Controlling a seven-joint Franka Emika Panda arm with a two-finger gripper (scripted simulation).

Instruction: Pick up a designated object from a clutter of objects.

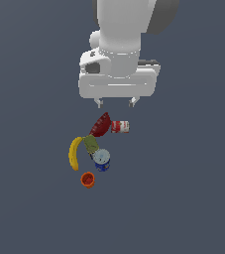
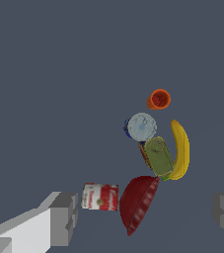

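The red and white can (image 1: 120,126) lies on its side beside the dark red bowl (image 1: 100,125), which is tipped on its edge. It also shows in the wrist view (image 2: 100,196), next to the bowl (image 2: 138,203). My gripper (image 1: 115,102) hangs above the can and bowl, open and empty, its grey fingers (image 2: 64,217) set wide apart. The rest of the clutter lies beyond the bowl: an olive-green item (image 1: 90,144), a yellow banana (image 1: 74,153), a blue can with pale top (image 1: 102,159) and an orange cup (image 1: 87,179).
All the items lie on a flat dark grey surface (image 1: 183,198). In the wrist view the blue can (image 2: 141,127), olive-green item (image 2: 158,156), banana (image 2: 180,149) and orange cup (image 2: 159,99) sit close together.
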